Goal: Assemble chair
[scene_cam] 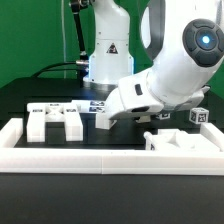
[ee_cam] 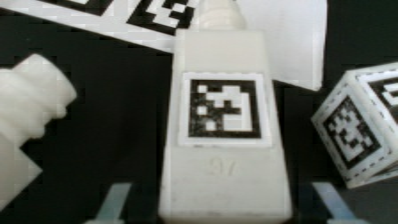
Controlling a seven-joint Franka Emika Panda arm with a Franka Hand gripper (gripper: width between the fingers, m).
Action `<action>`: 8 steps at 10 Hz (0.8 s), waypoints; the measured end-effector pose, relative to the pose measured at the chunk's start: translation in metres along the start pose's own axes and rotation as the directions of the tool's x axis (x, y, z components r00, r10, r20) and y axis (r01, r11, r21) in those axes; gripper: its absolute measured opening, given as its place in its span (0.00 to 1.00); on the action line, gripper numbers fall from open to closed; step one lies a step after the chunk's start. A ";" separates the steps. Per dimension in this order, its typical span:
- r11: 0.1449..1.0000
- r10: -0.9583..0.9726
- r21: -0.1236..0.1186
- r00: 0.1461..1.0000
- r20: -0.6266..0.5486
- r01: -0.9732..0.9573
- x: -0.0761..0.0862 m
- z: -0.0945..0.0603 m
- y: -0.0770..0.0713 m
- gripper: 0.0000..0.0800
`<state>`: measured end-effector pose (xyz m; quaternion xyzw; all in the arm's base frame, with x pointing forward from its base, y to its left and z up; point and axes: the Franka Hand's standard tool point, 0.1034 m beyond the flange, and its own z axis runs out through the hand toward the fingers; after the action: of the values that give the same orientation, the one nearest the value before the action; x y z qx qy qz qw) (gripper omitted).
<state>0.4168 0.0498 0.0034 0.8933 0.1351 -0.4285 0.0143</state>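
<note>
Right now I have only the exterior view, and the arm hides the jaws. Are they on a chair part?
Observer: Yes. The wrist view shows the jaws shut on a long white post, one on each side of it.
Operator: Which way does its marker face?
Observer: The tag on the post faces the wrist camera, on the face between the jaws.
Operator: Is anything crowding it?
Observer: A ribbed white part lies beside the post, with a dark gap between them.
</note>
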 end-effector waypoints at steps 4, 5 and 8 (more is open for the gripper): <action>1.000 -0.022 0.001 1.000 -0.006 0.022 0.001 -0.006 -0.001 0.36; 1.000 -0.031 0.001 0.999 -0.012 0.031 0.001 -0.016 -0.002 0.36; 0.998 -0.061 0.014 0.998 -0.033 0.061 -0.004 -0.052 -0.007 0.36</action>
<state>0.4524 0.0634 0.0398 0.8957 0.1592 -0.4151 -0.0078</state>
